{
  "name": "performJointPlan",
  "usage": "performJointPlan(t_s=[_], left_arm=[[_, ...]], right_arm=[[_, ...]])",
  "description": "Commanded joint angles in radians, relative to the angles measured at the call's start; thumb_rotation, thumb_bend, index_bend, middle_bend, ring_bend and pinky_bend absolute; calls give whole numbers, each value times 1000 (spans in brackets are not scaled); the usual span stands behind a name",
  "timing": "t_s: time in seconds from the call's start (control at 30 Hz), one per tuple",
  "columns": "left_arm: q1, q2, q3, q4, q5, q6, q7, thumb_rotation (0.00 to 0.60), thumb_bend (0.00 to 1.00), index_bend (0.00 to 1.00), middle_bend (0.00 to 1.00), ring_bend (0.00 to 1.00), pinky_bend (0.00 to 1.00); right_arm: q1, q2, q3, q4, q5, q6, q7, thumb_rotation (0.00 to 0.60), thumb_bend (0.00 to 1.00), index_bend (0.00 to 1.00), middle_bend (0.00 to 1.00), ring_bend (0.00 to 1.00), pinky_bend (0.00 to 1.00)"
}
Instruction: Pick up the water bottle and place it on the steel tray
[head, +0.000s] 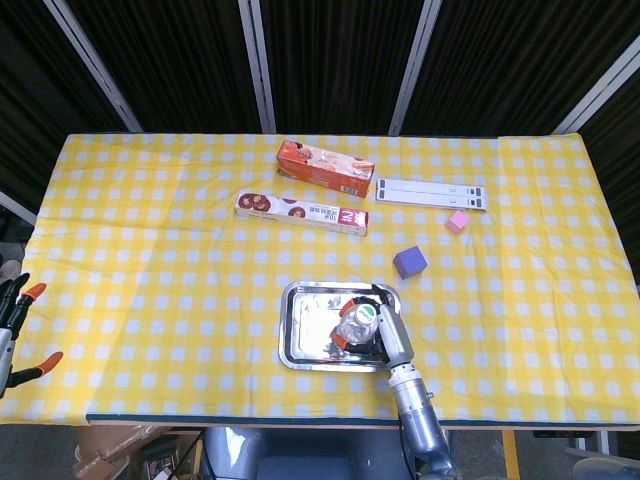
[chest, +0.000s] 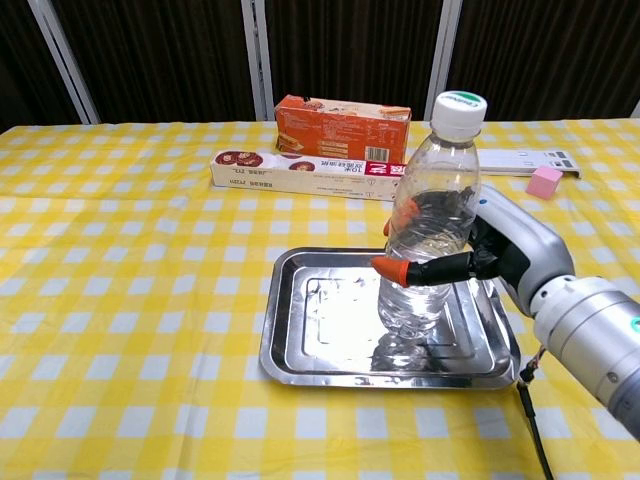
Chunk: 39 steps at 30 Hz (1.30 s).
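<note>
A clear water bottle (chest: 430, 230) with a white cap is held a little tilted above the steel tray (chest: 330, 355), and my right hand (chest: 500, 250) grips its middle from the right with orange-tipped fingers (chest: 392, 268). From the head view the bottle (head: 357, 322) shows cap-up over the tray (head: 305, 335), with my right hand (head: 385, 338) wrapped round it. My left hand (head: 18, 330) hangs off the table's left edge, fingers apart and holding nothing.
An orange box (chest: 342, 113) and a long white box (chest: 310, 173) lie behind the tray. A purple cube (head: 410, 262), a pink cube (chest: 544, 181) and a white strip (head: 432, 192) sit to the right rear.
</note>
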Motion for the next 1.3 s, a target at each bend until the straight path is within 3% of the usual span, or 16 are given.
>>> performJointPlan(t_s=[0.03,0.4,0.47,0.53,0.63,0.8,1.0,1.2,1.3], left_arm=[[0,1,0,0,0,0,-1,600,191,113,0,0,0],[0,1,-1,0,-2,0,-2,600,191,113,0,0,0],[0,1,0,0,-1,0,0,600,191,113,0,0,0],[0,0,0,0,-1,0,2,600,191,113,0,0,0],[0,-1,1,-1,0,0,5,600,191,113,0,0,0],[0,-2,2,-2,2,0,9,600,191,113,0,0,0],[-5,-7,5,-4,5,-8,25,600,191,113,0,0,0],[-3,-7,4,-5,4,-6,27,600,191,113,0,0,0],[-2,-5,2,-4,2,-2,21,600,191,113,0,0,0]], right_arm=[[-6,-19,-9,29,0,-2,5,600,433,921,673,360,0],[-16,-53,-17,110,-17,-14,46,600,433,919,674,360,0],[-19,-51,-18,115,-17,-17,46,600,393,901,673,360,0],[-20,-51,-20,118,-15,-19,30,600,289,842,661,349,0],[-17,-38,-26,105,-12,-43,25,600,150,668,545,280,0],[-4,-1,-34,72,-3,-105,33,600,93,233,280,167,0],[11,53,-40,27,11,-183,61,600,93,114,161,78,0],[8,101,-23,-6,24,-204,102,600,93,54,112,21,0],[1,168,-18,-42,17,-211,117,600,93,28,92,2,0]])
